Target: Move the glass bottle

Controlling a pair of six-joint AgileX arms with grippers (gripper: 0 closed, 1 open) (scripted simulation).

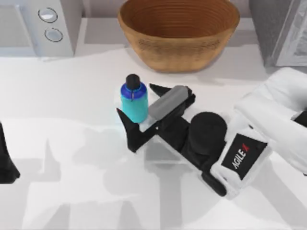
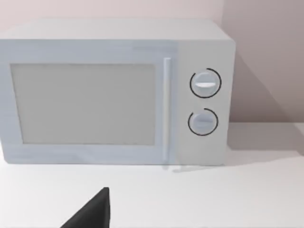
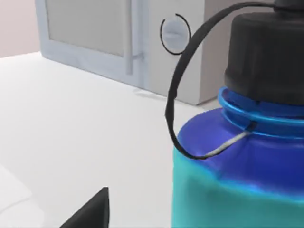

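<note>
Bottle [image 1: 134,98] standing upright mid-table, between the right gripper's [image 1: 135,104] spread fingers.

The bottle is sitting just in front of the basket [image 1: 178,33], its black cap up. The right gripper is reaching in from the right, one finger [image 1: 160,90] lying behind the bottle and the other in front, apart and not visibly clamping. The microwave [image 1: 36,26] is standing at the far left. The left gripper [image 1: 5,163] is sitting parked at the left edge; whether it is open I cannot tell.

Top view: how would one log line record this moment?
right gripper: open, jaws either side of small cyan glass bottle with black cap | bottle: upright on white table | left gripper: parked at table's left edge
</note>
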